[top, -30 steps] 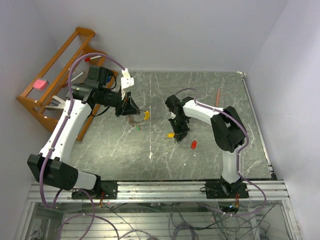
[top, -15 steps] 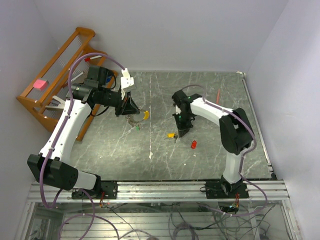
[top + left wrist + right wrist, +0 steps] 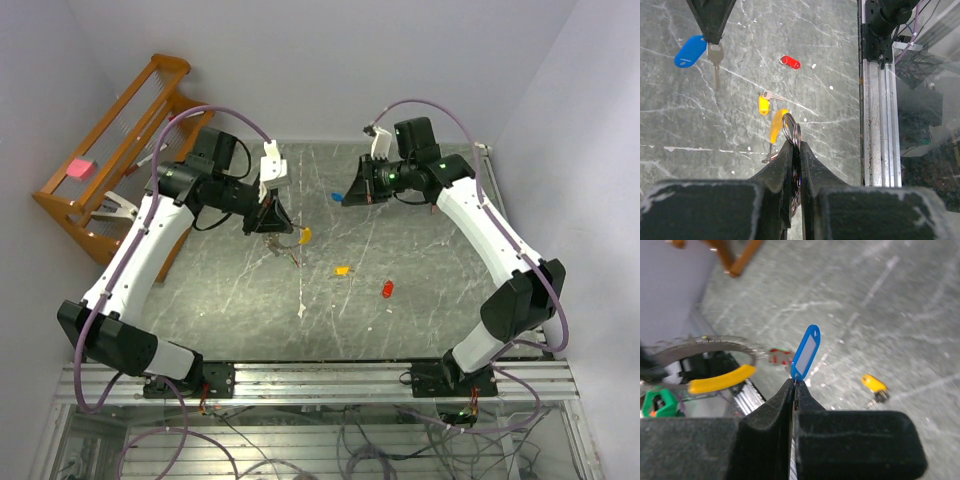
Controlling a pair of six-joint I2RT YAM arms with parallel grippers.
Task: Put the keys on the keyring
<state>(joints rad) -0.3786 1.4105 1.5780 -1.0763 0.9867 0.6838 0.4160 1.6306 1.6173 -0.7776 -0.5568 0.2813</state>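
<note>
My left gripper [image 3: 274,220] is shut on the keyring [image 3: 791,131], a silvery wire loop that sticks out past the tips and carries a curved yellow banana piece [image 3: 776,127]. A green tag [image 3: 660,402] hangs by the ring. My right gripper [image 3: 348,198] is shut on a key with a blue tag [image 3: 805,354] and holds it above the table, facing the left gripper. Its silver blade [image 3: 716,62] hangs beside the tag. A yellow key [image 3: 342,270] and a red key [image 3: 387,290] lie loose on the marble table [image 3: 420,300].
A wooden rack [image 3: 110,170] with a pink block [image 3: 80,168] leans outside the table's far left corner. An aluminium rail [image 3: 320,380] runs along the near edge. Walls close in behind and to the right.
My right gripper has shut on the blue key and lifted it from beside the yellow key up toward the back middle. My left gripper has shifted slightly right with the keyring.
</note>
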